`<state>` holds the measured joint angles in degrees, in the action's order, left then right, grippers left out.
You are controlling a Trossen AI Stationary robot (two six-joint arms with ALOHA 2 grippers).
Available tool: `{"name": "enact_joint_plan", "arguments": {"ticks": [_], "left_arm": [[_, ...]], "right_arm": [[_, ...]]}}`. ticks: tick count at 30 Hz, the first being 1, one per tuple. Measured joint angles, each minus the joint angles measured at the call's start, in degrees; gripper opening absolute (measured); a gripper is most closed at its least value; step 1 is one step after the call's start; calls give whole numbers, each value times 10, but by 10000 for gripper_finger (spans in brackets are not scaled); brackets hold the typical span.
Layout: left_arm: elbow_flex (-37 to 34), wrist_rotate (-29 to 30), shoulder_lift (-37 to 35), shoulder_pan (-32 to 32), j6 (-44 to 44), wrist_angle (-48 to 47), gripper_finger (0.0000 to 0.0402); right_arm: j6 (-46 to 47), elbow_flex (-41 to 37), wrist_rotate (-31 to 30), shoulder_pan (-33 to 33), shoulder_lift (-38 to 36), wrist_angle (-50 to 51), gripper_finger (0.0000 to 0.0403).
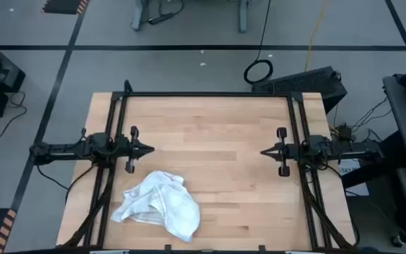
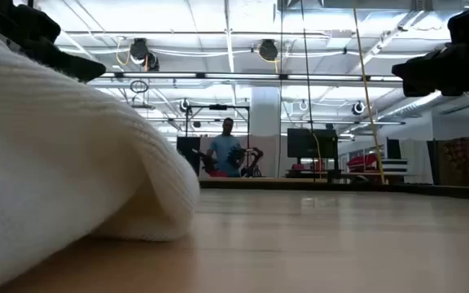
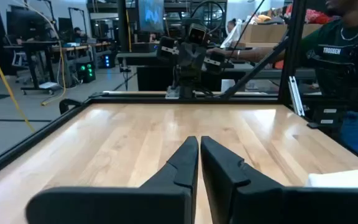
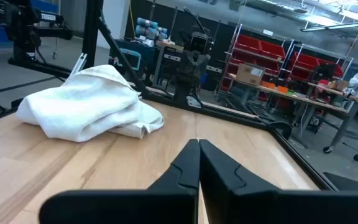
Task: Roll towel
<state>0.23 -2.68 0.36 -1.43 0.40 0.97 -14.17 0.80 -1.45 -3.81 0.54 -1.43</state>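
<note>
The soft white towel point(image 1: 158, 206) lies crumpled on the pale wooden worktop point(image 1: 217, 141), near the left tool point(image 1: 149, 149), and both this and the right tool point(image 1: 265, 151) have fingers together, holding nothing.

Only the crumpled towel point(image 1: 159, 206) obstructs the table point(image 1: 217, 127).

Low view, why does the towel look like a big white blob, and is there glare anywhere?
In the low view the towel lies right at the lens, so it fills the left side, soft and out of focus, while the ceiling lights burn bright behind it. In the high view the same towel shows whole and crumpled, evenly lit, on the wooden table, with no strong glare.
</note>
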Motion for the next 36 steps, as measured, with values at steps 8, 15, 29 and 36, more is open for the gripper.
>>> {"name": "enact_joint_plan", "arguments": {"ticks": [8,15,29,36], "left_arm": [[0,0,0,0,0,0,28],[0,0,0,0,0,0,28],[0,0,0,0,0,0,28],[0,0,0,0,0,0,28]], "right_arm": [[0,0,0,0,0,0,0],[0,0,0,0,0,0,0],[0,0,0,0,0,0,0],[0,0,0,0,0,0,0]]}}
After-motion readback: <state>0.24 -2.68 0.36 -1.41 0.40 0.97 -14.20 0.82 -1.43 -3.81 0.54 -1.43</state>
